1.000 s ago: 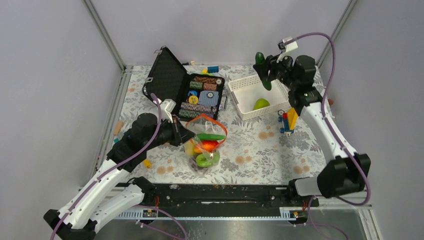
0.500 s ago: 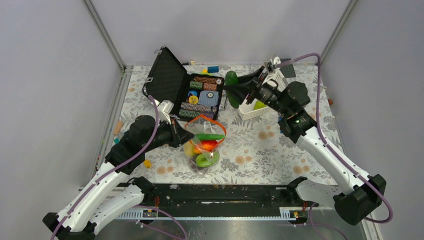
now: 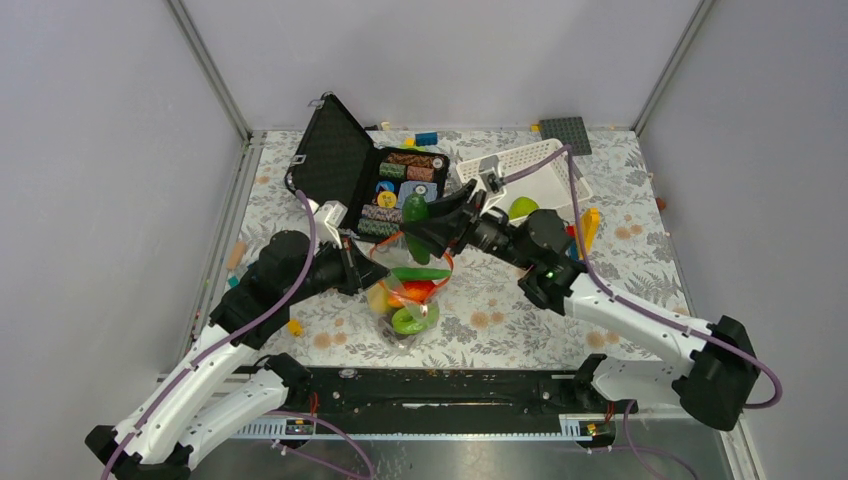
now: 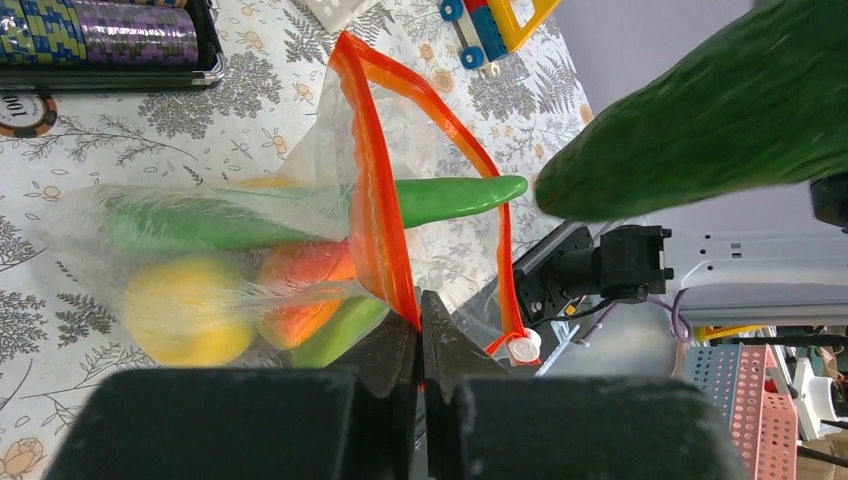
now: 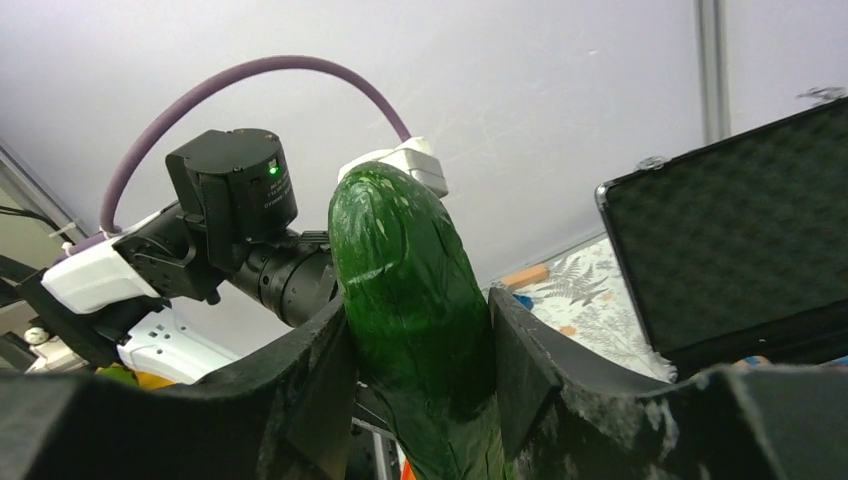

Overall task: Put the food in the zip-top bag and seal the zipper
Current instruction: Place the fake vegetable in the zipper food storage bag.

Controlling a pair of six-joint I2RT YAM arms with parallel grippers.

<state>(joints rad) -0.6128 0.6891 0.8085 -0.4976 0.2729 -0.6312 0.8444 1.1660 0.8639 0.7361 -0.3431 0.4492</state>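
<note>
The clear zip-top bag (image 3: pixel 405 295) lies mid-table with its mouth held open. Its red-orange zipper (image 3: pixel 432 250) forms a loop. Inside are food pieces: a yellow one (image 4: pixel 185 305), an orange one (image 4: pixel 310 290) and a light green one (image 4: pixel 450 200). My left gripper (image 3: pixel 366 268) is shut on the zipper strip (image 4: pixel 375 200) at the bag's near edge, beside the white slider (image 4: pixel 520 347). My right gripper (image 3: pixel 425 228) is shut on a dark green cucumber (image 3: pixel 416 222), held just above the bag's mouth. The cucumber (image 5: pixel 410 300) stands between both fingers, its tip free.
An open black case (image 3: pixel 345 160) with chip stacks lies behind the bag. A white lattice basket (image 3: pixel 540 165) at the back right holds a green pear (image 3: pixel 521 207). Toy bricks (image 3: pixel 585 225) lie beside it, a dark grey plate (image 3: pixel 567 132) sits at the back, and a small yellow piece (image 3: pixel 294 327) lies left.
The right arm has swung from above the basket at the back right leftward and down, carrying the cucumber to the bag's mouth. The left arm has kept still, holding the zipper.
</note>
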